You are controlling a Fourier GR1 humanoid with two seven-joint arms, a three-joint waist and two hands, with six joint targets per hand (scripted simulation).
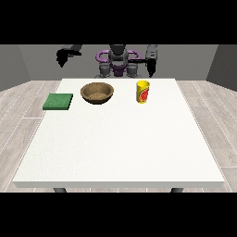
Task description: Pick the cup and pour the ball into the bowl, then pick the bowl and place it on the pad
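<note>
The yellow cup [143,91] is standing upright on the far part of the white table [120,148], right of centre, and nothing is touching it. The ball is not showing from this view; it is presumably sitting inside the cup. The wooden bowl [97,92] is resting just to the left of the cup, with a clear gap between them, and the green pad [58,101] is lying further left, near the table's left edge and apart from the bowl.

The hand at the view's right [151,64] is hanging beyond the far edge of the table, behind and above the cup, not touching it. The hand at the view's left [61,57] is hovering high and off to the far left, well apart from the pad and bowl. Both hands are holding nothing; whether their fingers are spread wide or drawn narrow is something I cannot tell here.

Judging by this layout, the first step, grasping the cup, is not yet begun. The risks ahead look like these: the cup is tall and narrow, so an approach that is brushing its rim could be tipping it and spilling the ball onto the table; a pour begun off-centre could be sending the ball past the bowl's low rim.
</note>
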